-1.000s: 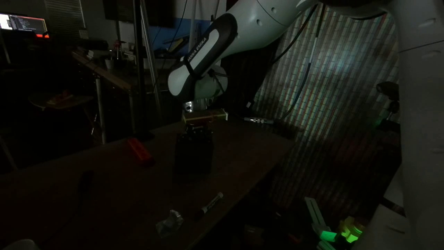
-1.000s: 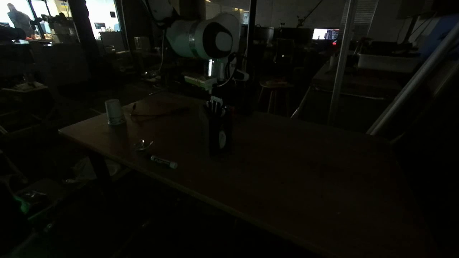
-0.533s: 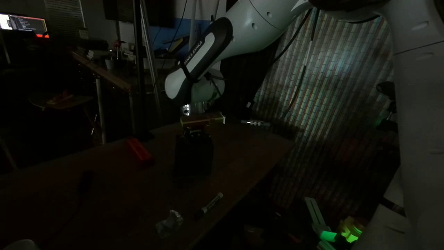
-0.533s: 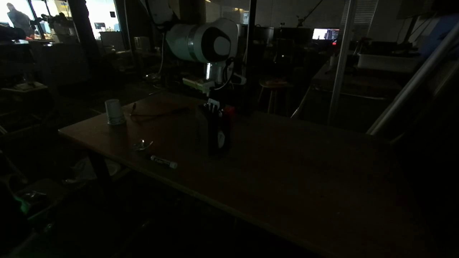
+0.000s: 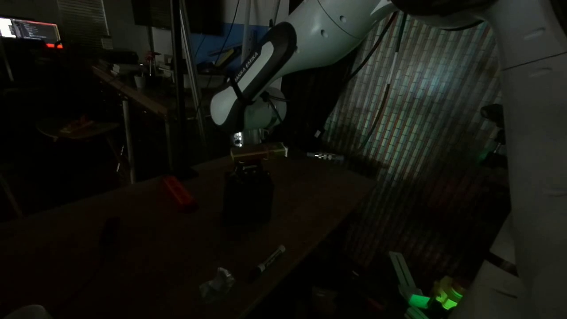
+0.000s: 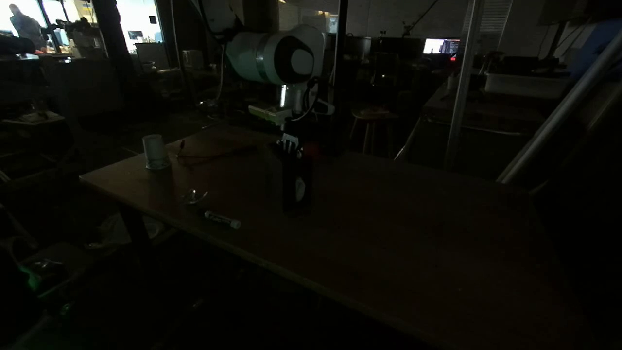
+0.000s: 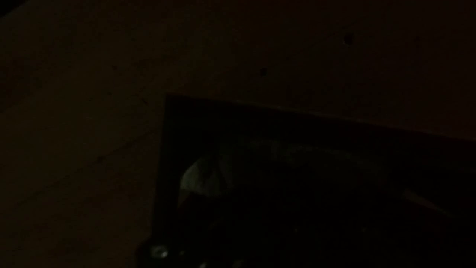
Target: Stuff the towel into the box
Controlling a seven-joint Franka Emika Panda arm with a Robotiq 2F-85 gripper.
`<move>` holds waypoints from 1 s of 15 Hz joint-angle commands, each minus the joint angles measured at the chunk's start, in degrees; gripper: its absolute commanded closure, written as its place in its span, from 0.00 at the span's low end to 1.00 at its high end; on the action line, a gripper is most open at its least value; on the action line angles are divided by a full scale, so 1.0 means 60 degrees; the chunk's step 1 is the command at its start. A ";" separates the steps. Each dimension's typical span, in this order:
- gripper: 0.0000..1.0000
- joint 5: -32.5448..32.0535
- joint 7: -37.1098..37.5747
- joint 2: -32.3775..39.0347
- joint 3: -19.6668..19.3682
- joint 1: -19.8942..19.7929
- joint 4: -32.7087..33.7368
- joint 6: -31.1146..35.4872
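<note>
The black box [image 5: 248, 201] stands upright on the wooden table in both exterior views, with a pale mark [image 6: 300, 189] on a side of it. In the wrist view I look down into the box, whose dark rim [image 7: 160, 167] shows at the left. A greyish-white cloth, seemingly the towel [image 7: 204, 178], lies inside near that corner; the rest of the inside is too dark to make out. My gripper [image 5: 249, 172] points down at the top of the box, also in an exterior view [image 6: 290, 143]. Its fingers are lost in the dark, but they are shut; whether they hold something thin is unclear.
A red object [image 5: 178, 192] lies beside the box. A marker [image 5: 271, 259] and a crumpled clear wrapper [image 5: 217, 285] lie near the table edge. An upturned cup [image 6: 155, 152] and a cable [image 6: 214, 155] are farther along the table. The scene is very dark.
My gripper has come down towards the box top between one second and half a second ago. Since then the arm has barely moved. The box seems shifted very slightly.
</note>
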 commanded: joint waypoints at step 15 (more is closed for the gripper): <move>1.00 0.0114 -0.0839 -0.3944 -0.0525 -0.0692 -0.2118 0.0363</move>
